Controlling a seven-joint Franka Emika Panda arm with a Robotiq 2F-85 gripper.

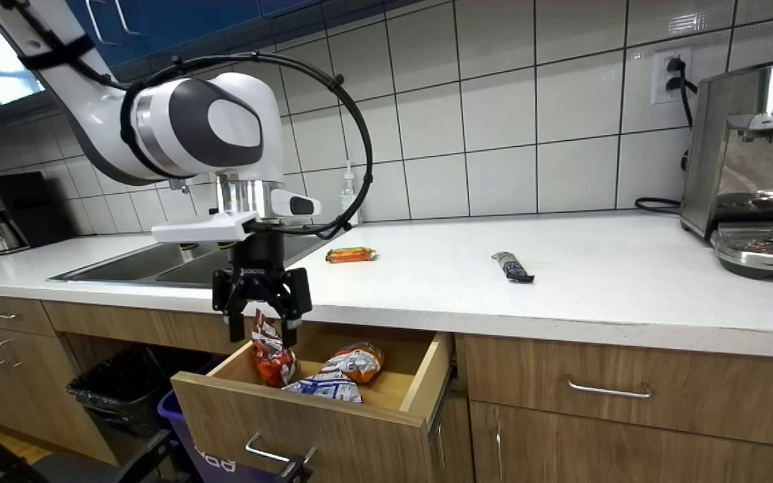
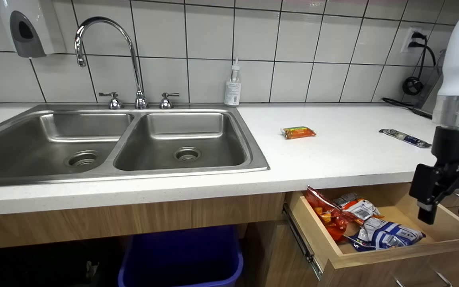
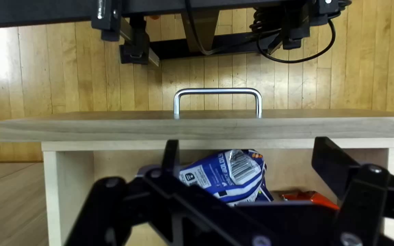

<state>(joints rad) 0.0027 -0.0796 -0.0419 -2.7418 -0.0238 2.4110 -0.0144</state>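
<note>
- The drawer stands pulled out, its walls penning the blue-and-white bag and the orange-and-white bag inside.
- The red bag stands tilted, apparently propped by the drawer's side wall.
- Above them hangs the claw, fingers parted wide, grasping and apparently touching nothing.

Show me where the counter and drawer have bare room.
Bare: white countertop between the orange snack packet and the slim navy wrapped bar, then to the boxy steel espresso machine; open wooden drawer along its side farther from the steel sink.
Crowded: the drawer's middle and sink side, with a shiny red bag, orange-white bag and blue-white bag; black gripper above.
</note>
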